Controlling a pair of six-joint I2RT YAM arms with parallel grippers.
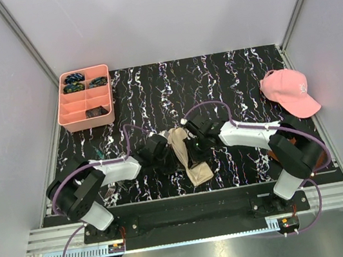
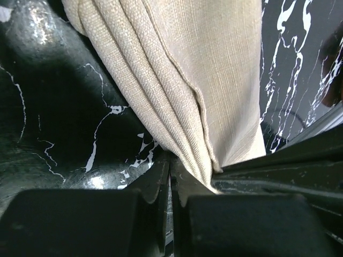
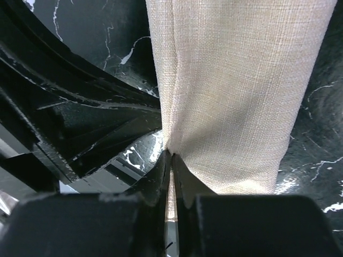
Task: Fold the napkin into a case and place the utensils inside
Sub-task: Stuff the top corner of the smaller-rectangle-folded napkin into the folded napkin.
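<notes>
From above, the napkin [image 1: 187, 155] sits at the near middle of the table [image 1: 229, 80], bunched into a long narrow strip. Its middle is held between the two arms and its near end lies on the surface. The left gripper [image 1: 159, 147] meets it from the left and the right gripper [image 1: 193, 133] from the right, close together. A pink tray [image 1: 84, 98] stands at the far left corner and a pink cap [image 1: 290, 91] at the right edge, both well apart from the cloth. I cannot pick out the utensils with any certainty here.

In the left wrist view the jaws are pressed together on the napkin's edge, with several stacked layers of cloth running away from the pinch.

In the right wrist view the jaws are likewise clamped tight on an edge of the cloth, which hangs flat and smooth beyond them.

My reading is that the folding step is in hand and the case is not yet formed. The next move likely calls for both arms to open their grippers and let go of the napkin where it is, keeping the layers aligned so a pocket is left open
</notes>
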